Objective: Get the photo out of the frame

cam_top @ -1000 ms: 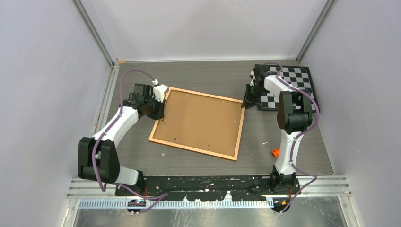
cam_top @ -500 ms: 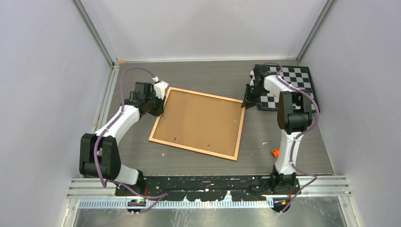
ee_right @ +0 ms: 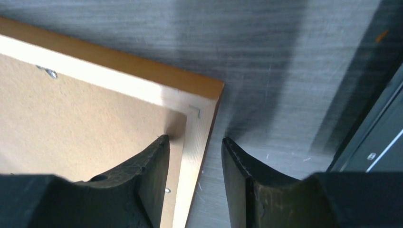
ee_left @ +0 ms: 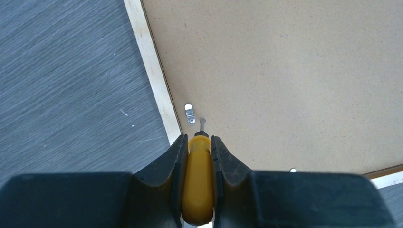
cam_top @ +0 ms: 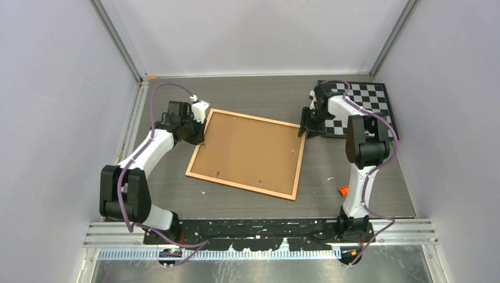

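Left jaws pinch a yellow tool [ee_left: 198, 175]; right jaws, spread, straddle the frame [cam_top: 247, 152] (back up).

Both arms reached up the top view, wrists angled downward.
The left arm [cam_top: 144, 156] ran from the lower left to left of centre, and the left gripper [ee_left: 197, 140] was clamped on a yellow handle [ee_left: 198, 180]. The right arm [cam_top: 359, 141] stood at the right, folded back toward centre, with the right gripper [ee_right: 194, 139] holding its jaws apart.

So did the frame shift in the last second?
No. The frame holds the same gap and angle to the checkerboard in the top view.
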